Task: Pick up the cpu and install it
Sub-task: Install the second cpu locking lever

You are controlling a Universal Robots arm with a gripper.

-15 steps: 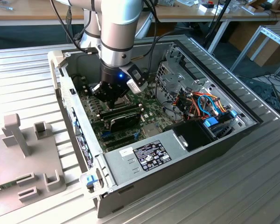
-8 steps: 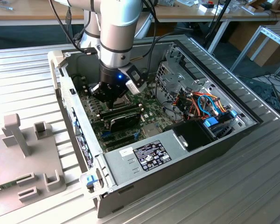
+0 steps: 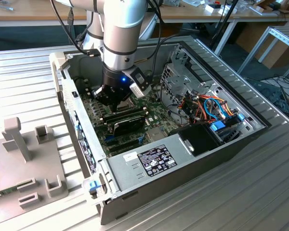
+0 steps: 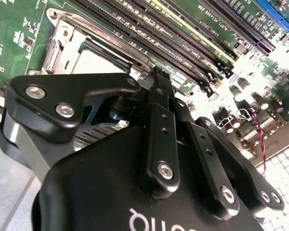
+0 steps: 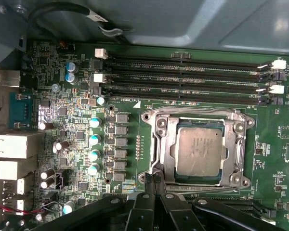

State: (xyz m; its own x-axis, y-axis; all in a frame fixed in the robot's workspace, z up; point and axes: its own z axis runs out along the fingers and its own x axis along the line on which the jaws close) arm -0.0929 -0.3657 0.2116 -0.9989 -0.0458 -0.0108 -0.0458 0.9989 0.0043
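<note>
**Chip seated in its socket, gripper low beside it**

The gripper (image 5: 155,179) has its two black fingertips pressed together, with nothing between them; in the first wrist view the joined tips sit just at the edge of the metal socket frame (image 5: 160,144), touching or nearly touching its rim. In the second wrist view the same closed tips (image 4: 157,76) point down at the board beside the pale socket.

The cpu (image 5: 201,151) lies flat inside the socket, its dull silver top facing up, ringed by the frame on all sides. It is just beside the fingertips, apart from them.

Next to the socket run four long black memory slots (image 5: 183,72), and rows of small round capacitors (image 5: 95,139) stand on the green motherboard (image 5: 62,120).

In the exterior view the arm (image 3: 123,29) reaches down into the open computer case (image 3: 149,163), which rests on a ribbed metal table (image 3: 221,202).
</note>
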